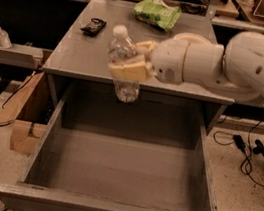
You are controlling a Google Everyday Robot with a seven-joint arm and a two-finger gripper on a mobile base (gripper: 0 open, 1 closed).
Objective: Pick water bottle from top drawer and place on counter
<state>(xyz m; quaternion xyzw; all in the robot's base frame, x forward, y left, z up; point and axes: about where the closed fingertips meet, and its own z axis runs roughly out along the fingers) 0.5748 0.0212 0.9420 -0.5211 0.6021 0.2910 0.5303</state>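
Tool grips water bottle mid-body, aloft by counter front edge.

Grey bench — matte rectangular cabinet top, slightly scuffed. Lying on it: one green crinkled bag at the far edge, near centre; one small black object toward the far left. Over its front edge — the gripper, clamped around the water bottle, held in the air.

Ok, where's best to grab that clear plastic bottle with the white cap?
Around its round middle, from the right: the clear plastic water bottle stands nearly upright. The end effector grips it so above the front edge of the grey counter.
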